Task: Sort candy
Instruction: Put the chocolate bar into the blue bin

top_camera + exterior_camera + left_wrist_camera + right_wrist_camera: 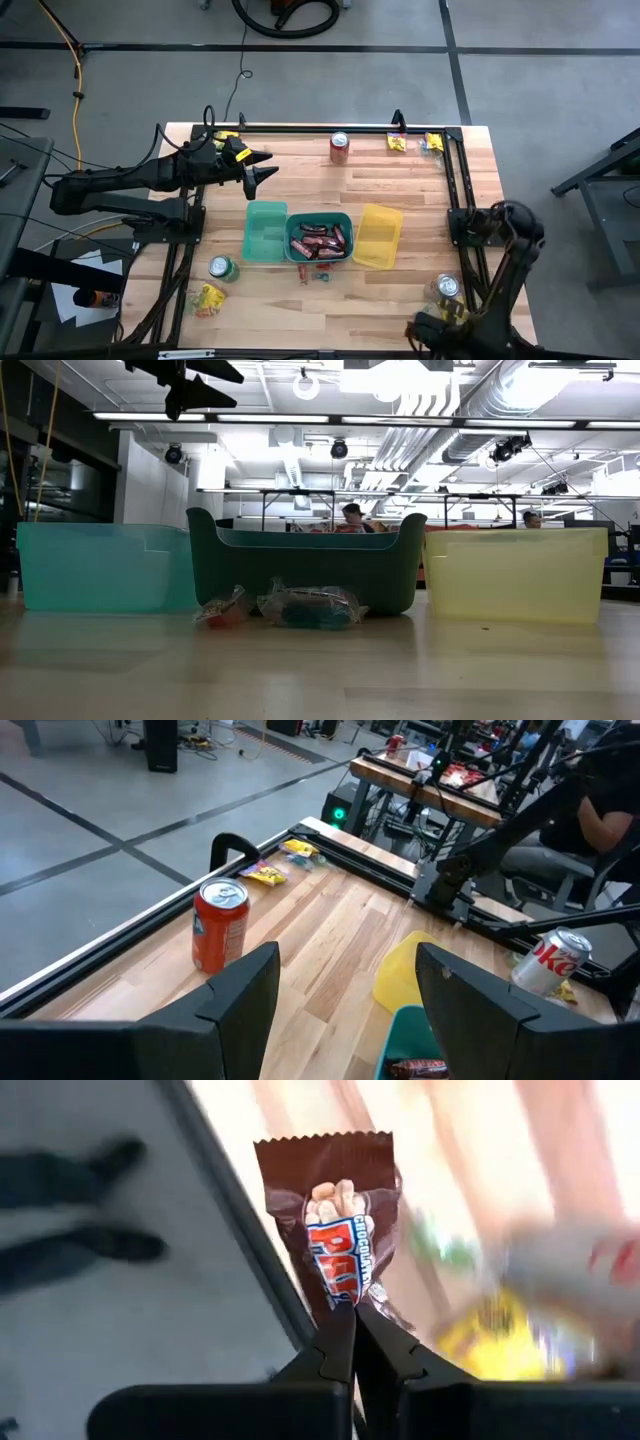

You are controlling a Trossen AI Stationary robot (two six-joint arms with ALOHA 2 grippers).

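Right gripper (352, 1320) pinches a brown bar (335, 1230) by its wrapper edge only; it may slip in transit.

Dark brown-red candy bars (318, 240) lie heaped in the middle bin. Two clear-wrapped sweets (285, 606) lie on the table just in front of that bin, touching it. Yellow packets (413, 143) lie at the table's far right corner, another yellow packet (227, 137) at its far left corner, and more (207, 298) near the front left. One brown bar (340, 1220) hangs pinched at its end, off the table's near right edge.
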